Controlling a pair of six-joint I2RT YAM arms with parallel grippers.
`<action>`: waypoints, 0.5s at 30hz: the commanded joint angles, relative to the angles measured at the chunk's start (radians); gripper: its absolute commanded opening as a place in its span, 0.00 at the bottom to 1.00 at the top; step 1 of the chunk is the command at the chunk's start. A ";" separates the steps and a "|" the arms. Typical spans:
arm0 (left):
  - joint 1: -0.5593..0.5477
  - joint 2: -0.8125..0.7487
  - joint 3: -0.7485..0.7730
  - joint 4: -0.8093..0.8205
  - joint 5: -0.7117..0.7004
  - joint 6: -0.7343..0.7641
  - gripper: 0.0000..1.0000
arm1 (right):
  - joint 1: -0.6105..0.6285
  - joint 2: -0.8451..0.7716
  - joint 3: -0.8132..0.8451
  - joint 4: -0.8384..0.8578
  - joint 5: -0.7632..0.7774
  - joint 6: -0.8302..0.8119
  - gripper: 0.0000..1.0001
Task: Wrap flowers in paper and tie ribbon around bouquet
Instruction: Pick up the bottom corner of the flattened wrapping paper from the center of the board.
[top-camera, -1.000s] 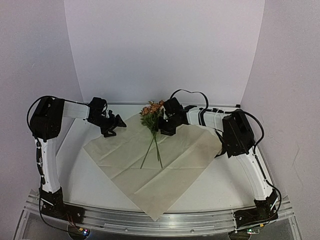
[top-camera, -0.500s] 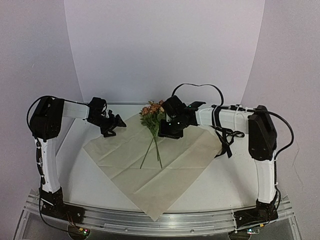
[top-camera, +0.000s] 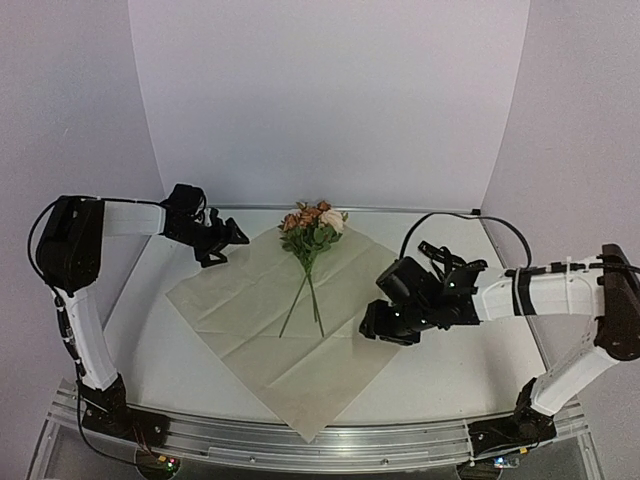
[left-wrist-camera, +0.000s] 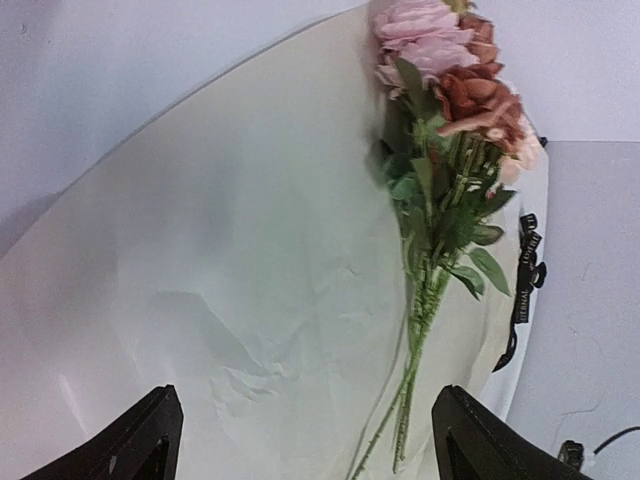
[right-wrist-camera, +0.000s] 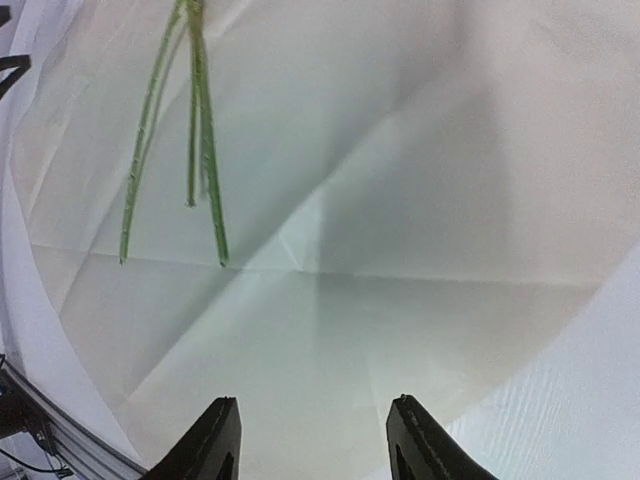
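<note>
1. Currently you have one bunch of flowers (top-camera: 312, 238) lying on one sheet of paper (top-camera: 250, 310). The blooms are at the far corner and the stems point toward the arms.
2. Count three thin green stem ends in the right wrist view. The blooms are pale pink and rusty-brown, ruffled, with green leaves below them.
3. Your paper is tan, matte and rectangular, and it is turned like a diamond on the white surface (top-camera: 160, 345). Straight fold creases cross it, with a few small wrinkles.
4. One black ribbon (left-wrist-camera: 526, 285) shows in the left wrist view. It is narrow, carries pale lettering, and lies at the paper's edge well to the right of the flowers.
5. Your left pincer (top-camera: 228, 250) sits near the paper's far-left edge with its jaws spread wide, gripping nothing.
6. Your right pincer (top-camera: 385, 325) is over the right part of the paper, well apart from the stems. Its jaws are parted about halfway and empty.
</note>
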 joint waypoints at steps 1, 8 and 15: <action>-0.068 -0.177 -0.105 0.058 -0.020 -0.036 0.89 | 0.065 -0.143 -0.171 0.144 0.086 0.209 0.55; -0.227 -0.406 -0.403 0.139 -0.056 -0.116 0.84 | 0.219 -0.213 -0.332 0.234 0.128 0.401 0.60; -0.421 -0.657 -0.659 0.182 -0.162 -0.239 0.83 | 0.376 -0.174 -0.412 0.401 0.166 0.603 0.64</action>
